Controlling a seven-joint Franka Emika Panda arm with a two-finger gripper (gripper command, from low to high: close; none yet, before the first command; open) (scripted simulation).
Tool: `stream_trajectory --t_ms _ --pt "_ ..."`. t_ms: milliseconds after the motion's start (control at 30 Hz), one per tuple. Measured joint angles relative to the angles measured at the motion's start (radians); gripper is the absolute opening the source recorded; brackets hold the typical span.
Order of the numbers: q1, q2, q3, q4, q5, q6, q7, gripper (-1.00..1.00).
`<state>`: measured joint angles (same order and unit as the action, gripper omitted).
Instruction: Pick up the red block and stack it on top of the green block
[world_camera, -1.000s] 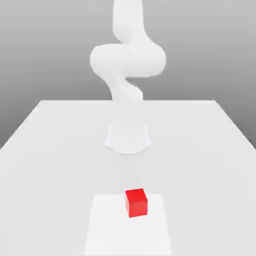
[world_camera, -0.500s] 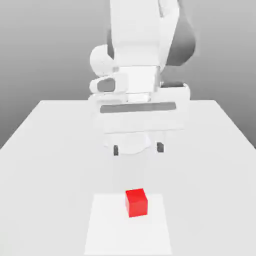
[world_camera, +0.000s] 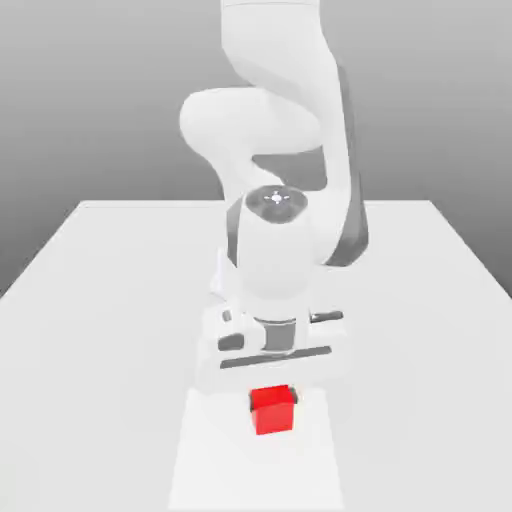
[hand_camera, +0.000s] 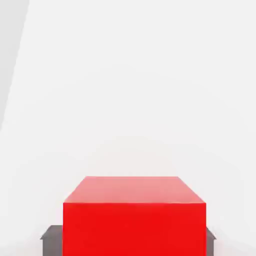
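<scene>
Between claw (hand_camera: 134, 241) pads — red block (hand_camera: 134, 220)

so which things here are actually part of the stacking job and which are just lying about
Part of the job:
- red block
- gripper, down over the red block, dark fingertips at its two sides

Just there:
- white table
- lighter square patch under the block

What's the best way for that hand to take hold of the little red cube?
From straight above, with the fingers on two opposite side faces. The red block is a plain cube resting flat on the table, narrower than the hand, so its upright, parallel sides give flat surfaces to pinch. In the hand view, dark fingertips already flank the block on either side, apparently closing on it.
</scene>
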<state>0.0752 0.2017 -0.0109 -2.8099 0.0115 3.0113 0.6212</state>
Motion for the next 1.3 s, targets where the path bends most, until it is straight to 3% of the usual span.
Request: stream_trajectory --t_ms 100,333,400,967,1100,1133,1300 --pt "0.001 -0.015 -0.001 -0.002 -0.001 -0.012 0.0 -1.0" --pt "0.009 -0.213 -0.019 -0.006 -0.012 -0.207 0.023 -1.0" --pt "0.029 -0.19 -0.069 0.054 -0.007 -0.245 0.055 -1.0" --pt "-0.314 0.156 -0.324 0.668 0.179 -0.54 0.276 -1.0" --pt "-0.373 0.277 -0.313 0.735 0.246 -0.494 0.266 -1.0" --pt "-0.383 0.308 -0.302 0.739 0.262 -0.469 0.257 1.0" --pt "-0.383 0.308 -0.302 0.739 0.262 -0.469 0.257 1.0"
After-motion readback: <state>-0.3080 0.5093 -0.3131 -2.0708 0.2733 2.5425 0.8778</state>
